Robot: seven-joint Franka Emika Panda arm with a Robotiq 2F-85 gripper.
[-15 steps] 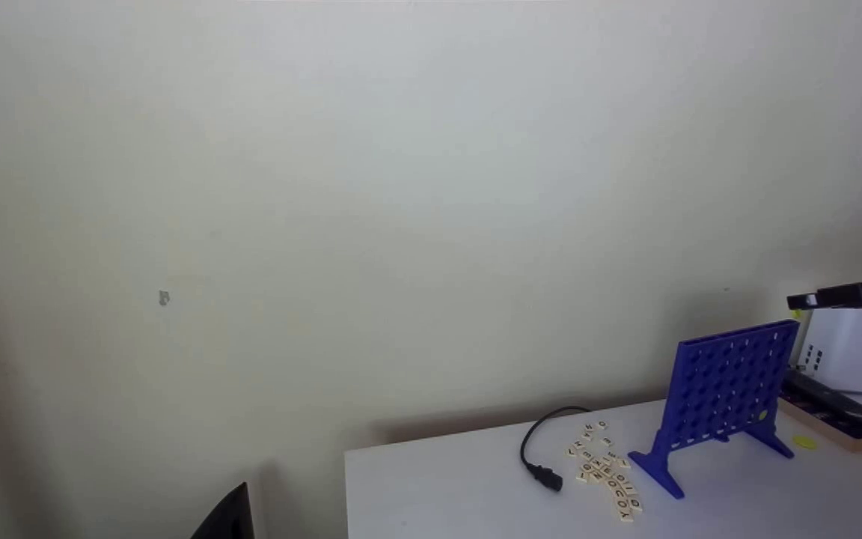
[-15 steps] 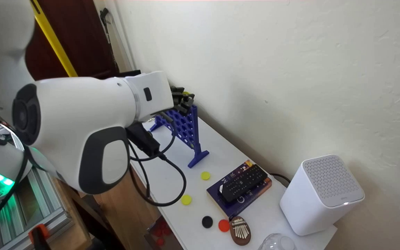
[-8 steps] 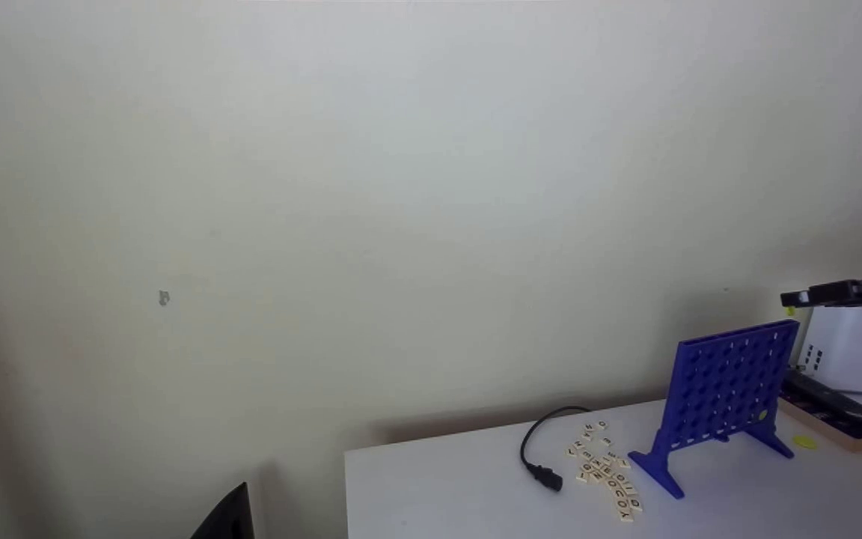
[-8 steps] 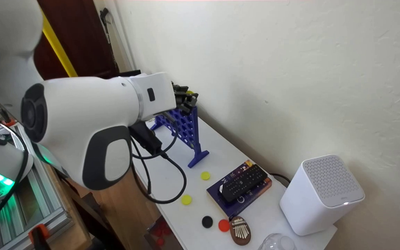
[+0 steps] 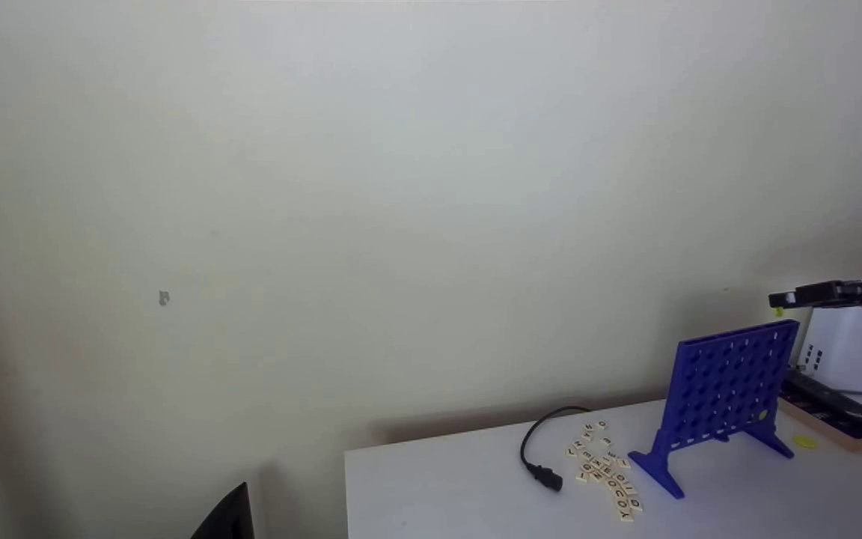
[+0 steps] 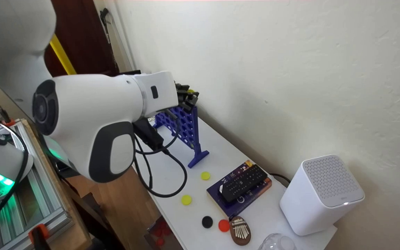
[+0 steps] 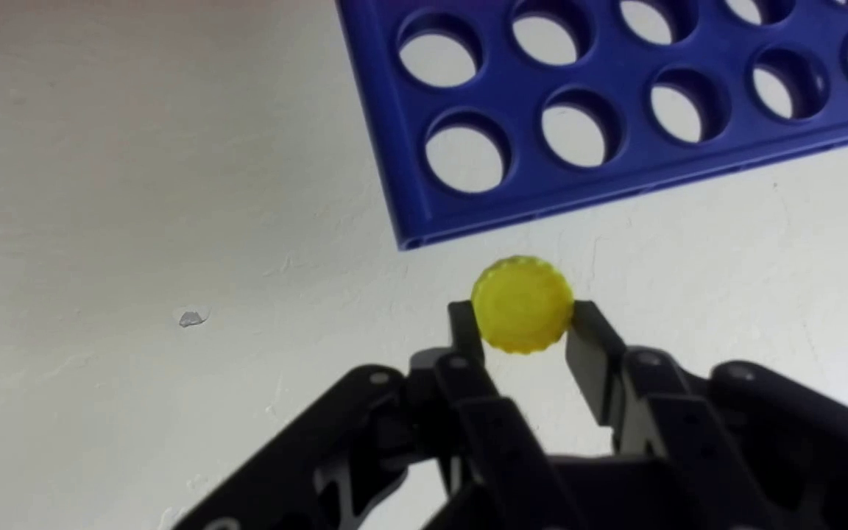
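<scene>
My gripper (image 7: pixel 523 315) is shut on a yellow disc (image 7: pixel 522 303), pinched by its rim between the two fingertips, with its flat face toward the wrist camera. A blue upright grid rack (image 5: pixel 734 378) with rows of round holes stands on the white table. In an exterior view the disc (image 5: pixel 778 311) hangs just above the rack's top edge, near its right end, apart from it. The wrist view has the rack's corner (image 7: pixel 411 221) just beyond the disc. A yellow spot (image 5: pixel 762 415) shows in a low hole of the rack. The arm partly hides the rack in an exterior view.
Two yellow discs (image 6: pixel 205 175), a black disc (image 6: pixel 207 222) and a red disc (image 6: pixel 224 225) lie on the table. A remote (image 6: pixel 243 182) rests on a book (image 6: pixel 217 199). Nearby are a thumb piano (image 6: pixel 240 231), a white speaker (image 6: pixel 321 194), letter tiles (image 5: pixel 610 483) and a cable plug (image 5: pixel 547 477).
Still holding the yellow disc, my gripper has shifted a little along over the rack's end. The arm's wrist and forearm have swung the same way. The rack and table items have stayed put.
</scene>
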